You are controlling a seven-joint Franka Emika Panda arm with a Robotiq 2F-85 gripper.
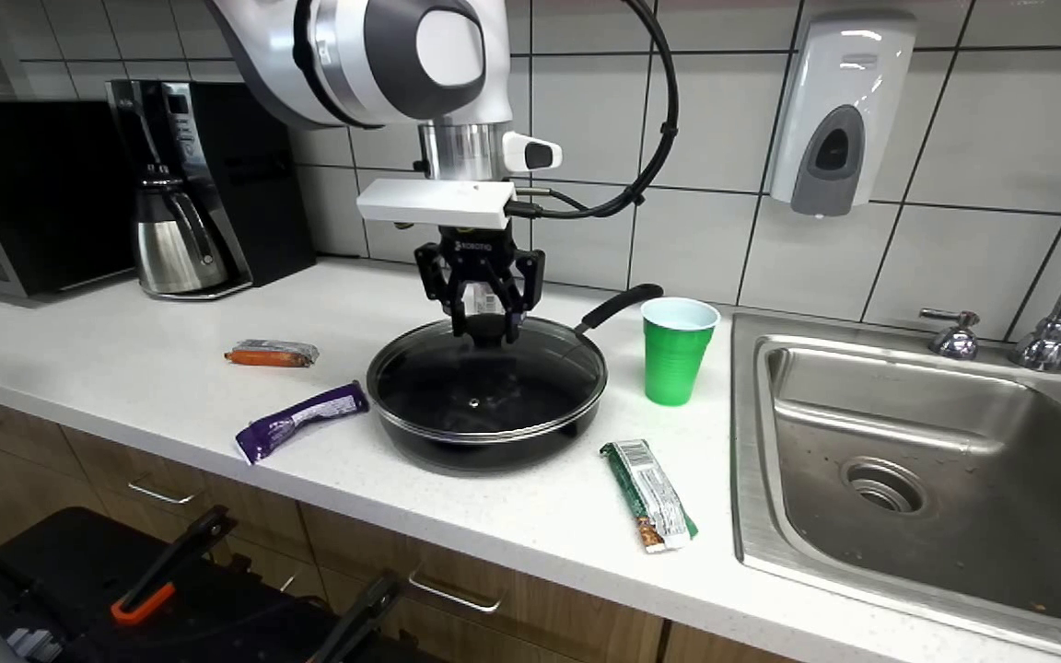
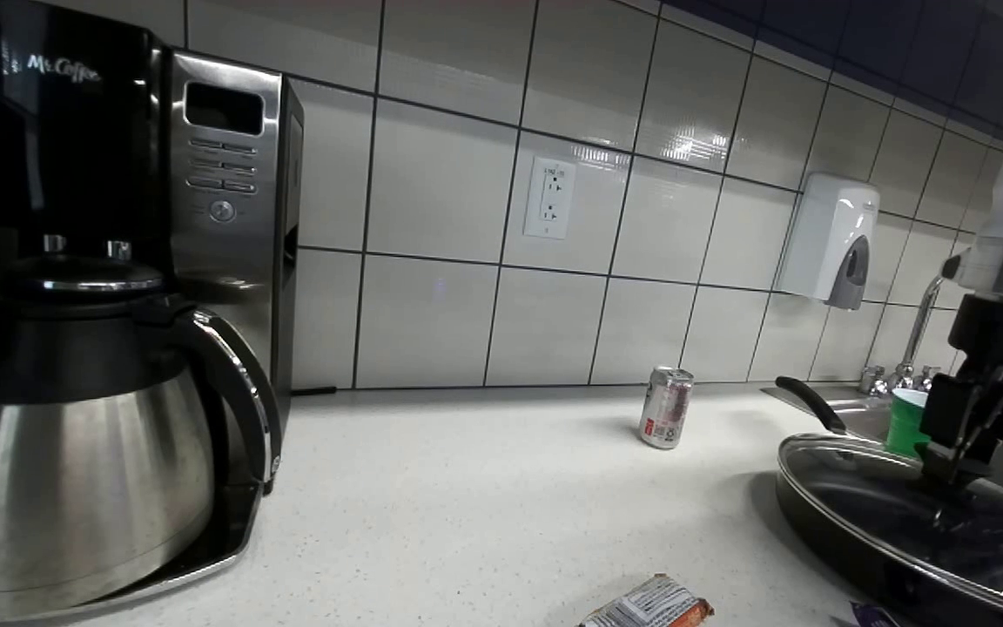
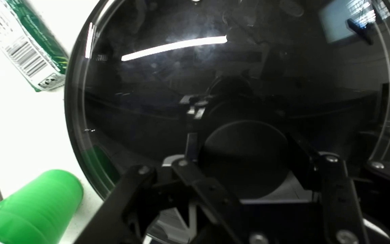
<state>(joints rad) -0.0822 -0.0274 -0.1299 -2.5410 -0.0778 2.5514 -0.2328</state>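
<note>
A black frying pan (image 1: 494,453) stands on the white counter, covered by a glass lid (image 1: 429,387) with a black knob (image 3: 245,149). My gripper (image 1: 486,333) points straight down over the lid. In the wrist view both fingers (image 3: 192,145) are on opposite sides of the knob, but the gripper (image 3: 244,144) is not yet shut on it. The lid rests on the pan's rim. Back and to the right runs the pan's handle (image 1: 623,305), close to a green cup (image 1: 673,364) standing upright. An exterior view shows the gripper (image 2: 959,470) at its right edge.
Near the pan lie a purple wrapped bar (image 1: 302,422), an orange and silver packet (image 1: 271,354) and a green bar (image 1: 652,497). A silver can (image 2: 666,407) stands behind the pan. The sink (image 1: 756,479) is beyond the cup; a coffee maker (image 1: 227,175) is on the far side.
</note>
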